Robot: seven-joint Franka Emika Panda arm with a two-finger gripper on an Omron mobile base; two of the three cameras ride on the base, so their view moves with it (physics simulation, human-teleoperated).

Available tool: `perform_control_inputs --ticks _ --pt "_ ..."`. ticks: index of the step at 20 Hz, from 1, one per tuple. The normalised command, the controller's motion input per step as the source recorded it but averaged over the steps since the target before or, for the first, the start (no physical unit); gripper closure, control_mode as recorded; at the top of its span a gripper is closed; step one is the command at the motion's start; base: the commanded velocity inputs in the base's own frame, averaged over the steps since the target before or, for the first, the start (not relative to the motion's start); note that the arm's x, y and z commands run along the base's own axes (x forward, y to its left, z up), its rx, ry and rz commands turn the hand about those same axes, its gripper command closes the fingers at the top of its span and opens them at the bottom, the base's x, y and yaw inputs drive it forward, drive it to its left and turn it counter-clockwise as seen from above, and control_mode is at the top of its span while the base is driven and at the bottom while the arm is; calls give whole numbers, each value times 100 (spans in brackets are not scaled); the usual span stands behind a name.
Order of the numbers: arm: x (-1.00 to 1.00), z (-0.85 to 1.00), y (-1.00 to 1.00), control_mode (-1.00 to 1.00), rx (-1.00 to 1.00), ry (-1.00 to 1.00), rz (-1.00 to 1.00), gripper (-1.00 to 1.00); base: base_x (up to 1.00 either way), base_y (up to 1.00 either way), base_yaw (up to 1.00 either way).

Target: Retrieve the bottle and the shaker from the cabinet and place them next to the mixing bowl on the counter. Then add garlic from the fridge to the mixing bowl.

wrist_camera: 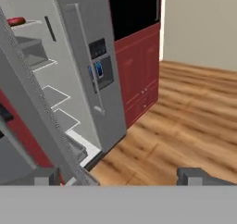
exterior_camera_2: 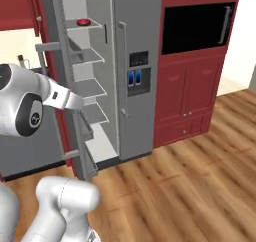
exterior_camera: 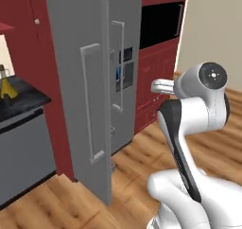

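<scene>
Right base view shows the tall grey metallic fridge point(exterior_camera_2: 135, 71) with its left door swung open, pale shelves bare but for a small red thing point(exterior_camera_2: 83, 22) high up. I cannot spot the garlic. The two-finger gripper point(wrist_camera: 120, 176) gapes wide, empty. The yellow flask-shaped bottle point(exterior_camera: 6, 85) stands on the black counter point(exterior_camera: 21, 101), far left. Reaching in, the arm might clip the door's edge.

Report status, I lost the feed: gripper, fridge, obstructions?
Gripper open, empty. Fridge left door swung open, shelves exposed. Garlic not spotted.
</scene>
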Motion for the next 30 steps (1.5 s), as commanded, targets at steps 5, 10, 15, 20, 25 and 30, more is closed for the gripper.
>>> perform_control_inputs --ticks 5,10,15,20,25,30 --pt "0 0 0 100 0 0 0 -100 100 -47 -39" --pt "0 0 0 100 0 0 0 -100 100 -1 -55" --pt "0 0 0 100 0 0 0 -100 100 -5 -10" --pt "0 0 0 100 0 0 0 -100 100 -26 9" --pt "0 0 0 100 0 0 0 -100 59 -48 30" --pt "0 0 0 100 0 0 0 -100 -6 -63 75"
